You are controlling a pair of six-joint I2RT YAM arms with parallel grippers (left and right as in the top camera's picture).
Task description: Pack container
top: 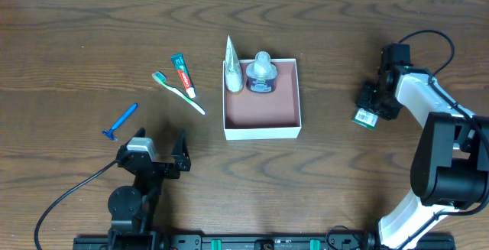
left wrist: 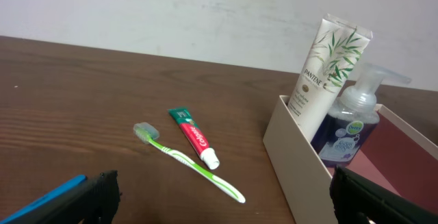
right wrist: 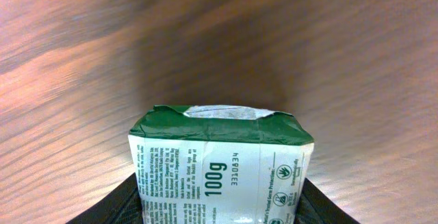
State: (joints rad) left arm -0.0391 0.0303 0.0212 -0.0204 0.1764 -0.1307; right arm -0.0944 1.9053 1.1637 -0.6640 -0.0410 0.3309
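Note:
The container (top: 261,131), a shallow white box with a pinkish-brown inside, sits mid-table; it also shows in the left wrist view (left wrist: 291,152). A white tube (top: 232,70) and a pump bottle (top: 260,74) stand in its far left part. A toothpaste tube (top: 182,75), a green toothbrush (top: 179,92) and a blue razor (top: 121,121) lie on the table to its left. My left gripper (top: 159,156) is open and empty near the front edge. My right gripper (top: 370,106) is shut on a green-and-white soap packet (right wrist: 220,169) at the right of the table.
The right arm's white body (top: 439,166) and its cable fill the right side. The left arm's base (top: 130,204) and cable sit at the front left. Bare wooden table lies in front of the container.

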